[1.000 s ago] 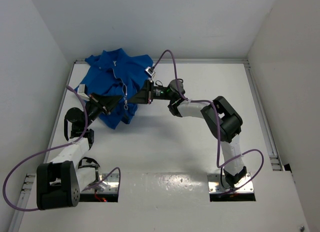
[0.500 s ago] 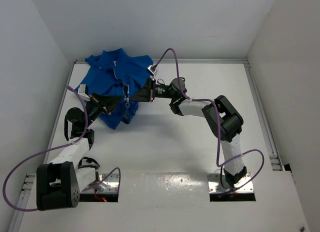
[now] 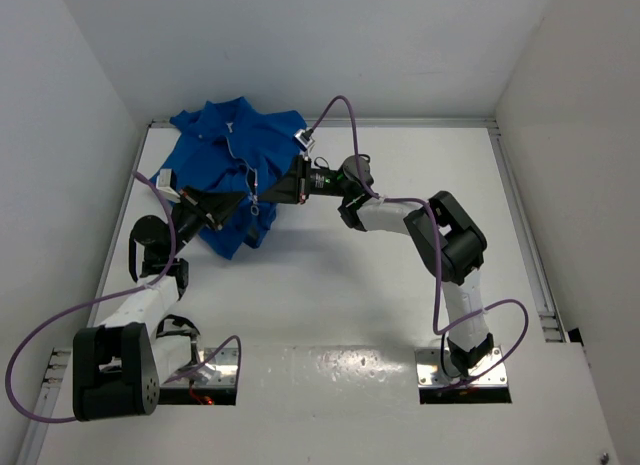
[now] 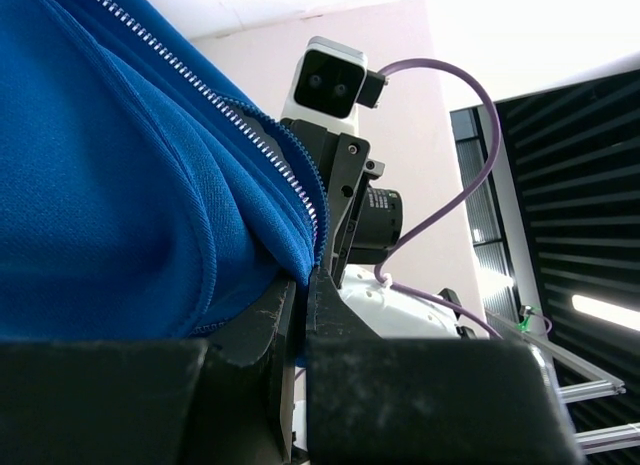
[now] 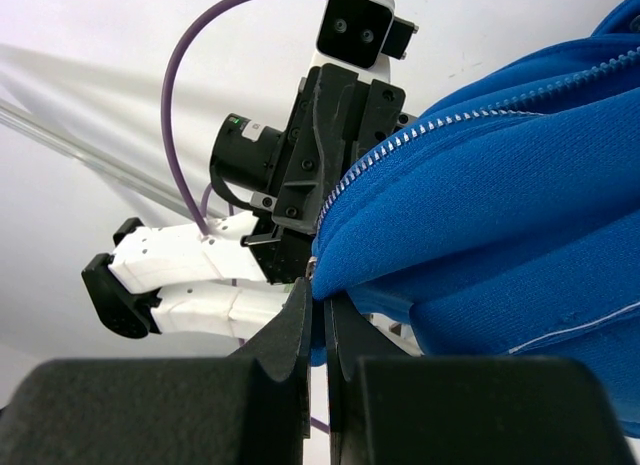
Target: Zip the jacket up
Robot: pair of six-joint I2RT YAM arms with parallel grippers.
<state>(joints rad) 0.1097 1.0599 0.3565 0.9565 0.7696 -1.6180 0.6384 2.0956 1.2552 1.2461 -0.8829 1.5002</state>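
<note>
The royal-blue jacket (image 3: 232, 155) lies bunched at the table's far left, its pale zipper line (image 3: 243, 165) running down the front. My left gripper (image 3: 247, 198) and right gripper (image 3: 263, 194) meet tip to tip at the lower end of that line. In the left wrist view the left gripper (image 4: 303, 283) is shut on a fold of blue fabric below the zipper teeth (image 4: 250, 113). In the right wrist view the right gripper (image 5: 321, 300) is shut on the jacket's edge under the zipper teeth (image 5: 450, 121). A small silver piece (image 5: 312, 266) shows just above its jaws.
White walls close in the table (image 3: 400, 255) at the back and on both sides. A metal rail (image 3: 530, 245) runs along the right edge. Purple cables (image 3: 340, 110) arc over both arms. Each wrist camera sees the other arm close in front.
The right wrist has edged slightly toward the back and its cable loop has shifted with it. Both grippers stay shut on the jacket at the same spot.
</note>
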